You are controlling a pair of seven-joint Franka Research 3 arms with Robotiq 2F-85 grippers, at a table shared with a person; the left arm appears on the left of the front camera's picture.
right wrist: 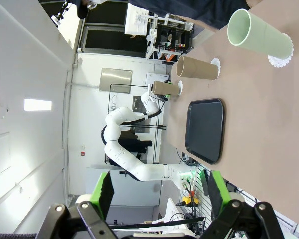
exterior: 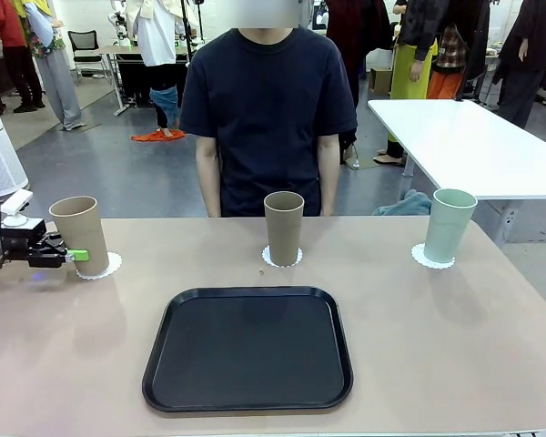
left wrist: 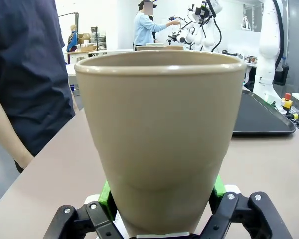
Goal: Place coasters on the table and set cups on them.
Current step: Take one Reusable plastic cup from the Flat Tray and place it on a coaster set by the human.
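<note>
The left gripper (exterior: 80, 256) is clamped on the lower part of a tan cup (exterior: 79, 235), which stands upright, mouth up, on a coaster (exterior: 112, 265) at the surface's (exterior: 419, 346) left edge. The arm reaches in level from the left, mostly cut off. In the left wrist view the cup (left wrist: 162, 139) hides the green pads (left wrist: 105, 195) almost wholly. The right gripper (right wrist: 157, 194) hangs released, aimed sideways across the surface. Two more cups (exterior: 283, 227) (exterior: 449, 224) stand upright on coasters beyond the tray (exterior: 248, 349).

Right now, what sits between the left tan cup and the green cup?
In the front view, the middle tan cup on its coaster stands between the left tan cup and the green cup; otherwise bare table.
</note>
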